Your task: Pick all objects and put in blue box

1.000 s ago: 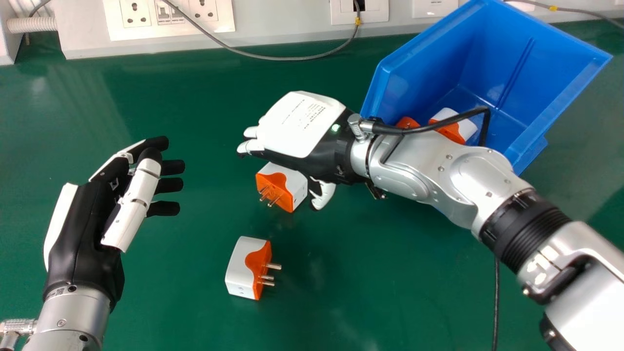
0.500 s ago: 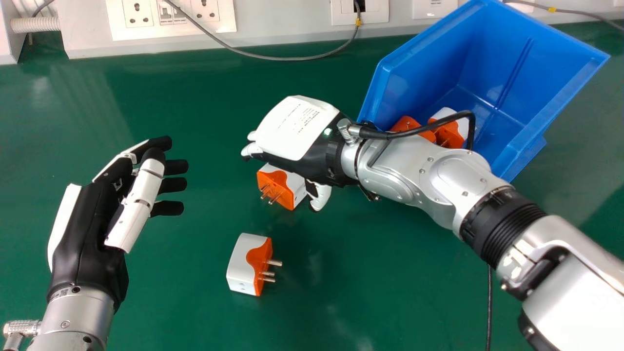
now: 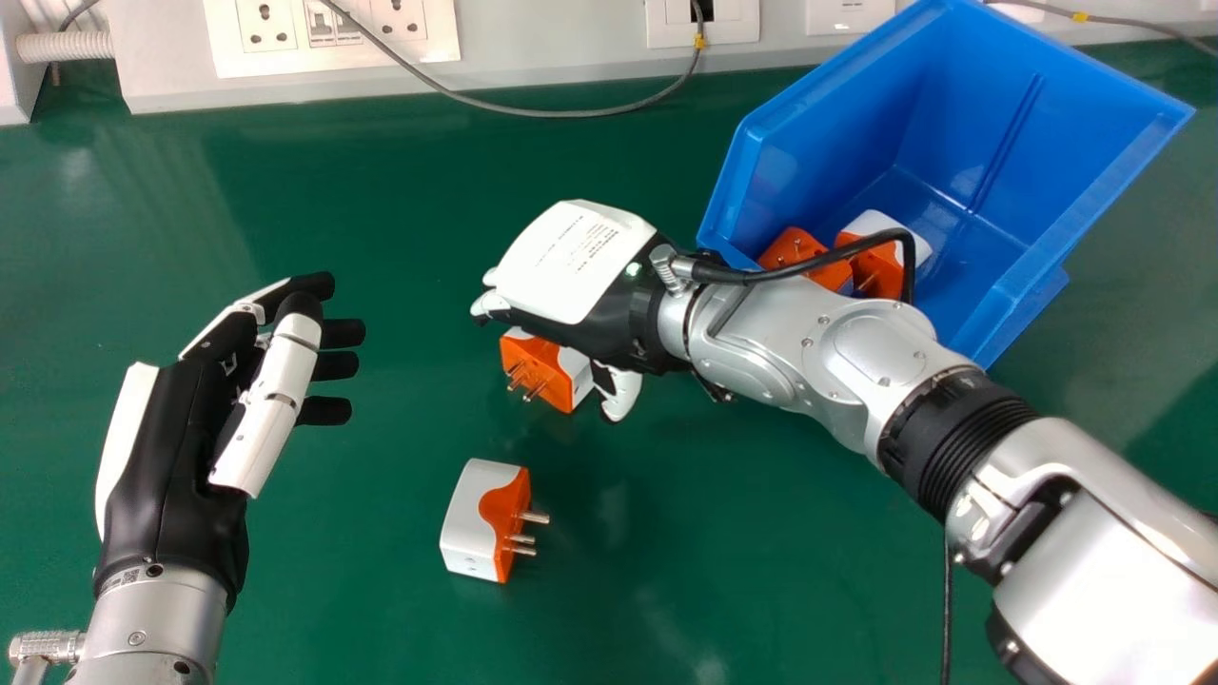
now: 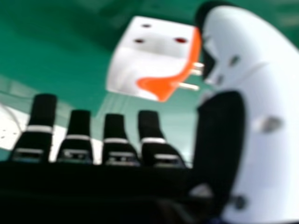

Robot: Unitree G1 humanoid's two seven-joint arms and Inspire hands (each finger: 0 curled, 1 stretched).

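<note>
white is the label on the back of your right hand; it has small print, too small for reading. in the head view, the adapter sits partly under this hand, on the green table, pins pointing to the bottom left; you cannot tell its long axis. its body is white, its pin face orange. your right fingers are straight, slightly spread, the thumb apart. your left hand, at the view's left, is loosely open.

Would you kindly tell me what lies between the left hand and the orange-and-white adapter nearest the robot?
Bare green tabletop lies between the left hand and that adapter, as the head view shows.
</note>
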